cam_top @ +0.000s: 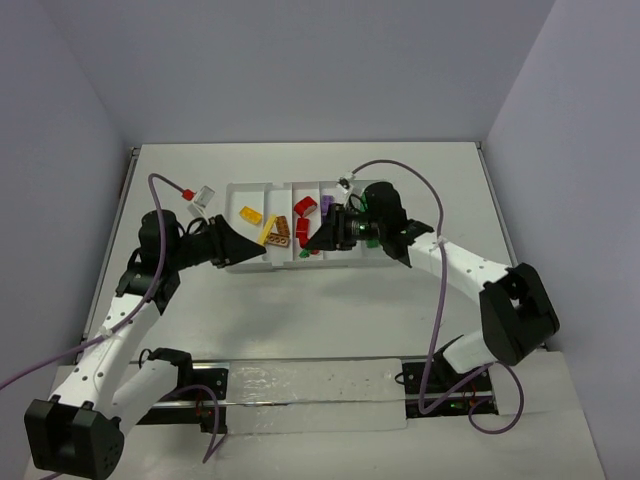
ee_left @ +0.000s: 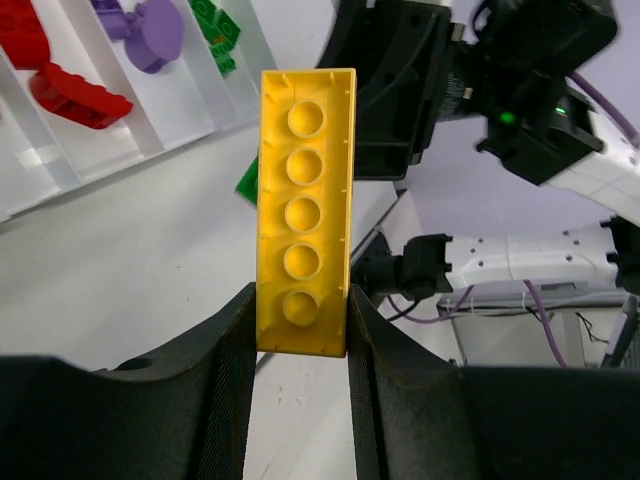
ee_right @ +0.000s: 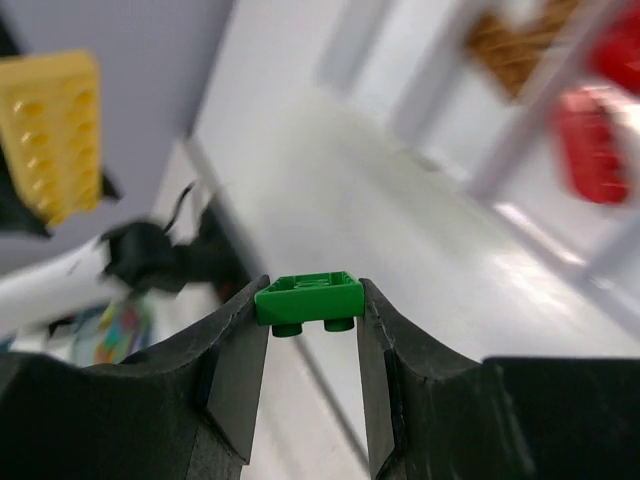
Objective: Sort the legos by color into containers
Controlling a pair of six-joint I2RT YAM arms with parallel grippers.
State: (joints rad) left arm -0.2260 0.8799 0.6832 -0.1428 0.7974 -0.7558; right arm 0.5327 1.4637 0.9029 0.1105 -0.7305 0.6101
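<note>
The left gripper is closed on one yellow brick, clamped by its long sides at the lower end. The brick stands out beyond the fingertips, its hollow underside with five round sockets facing the wrist camera. The right gripper is closed on one small green brick, held across its width between the fingertips. Both grippers face each other above the near edge of the white tray, which lies at the middle of the table. In the overhead view, a loose yellow piece lies in a left compartment, red bricks in a middle one and a purple brick in the next to the right. The left wrist view shows green bricks in the compartment beside the purple. A red and white fitting sits on the left arm's purple cable; any marking on it is too small to read.
</note>
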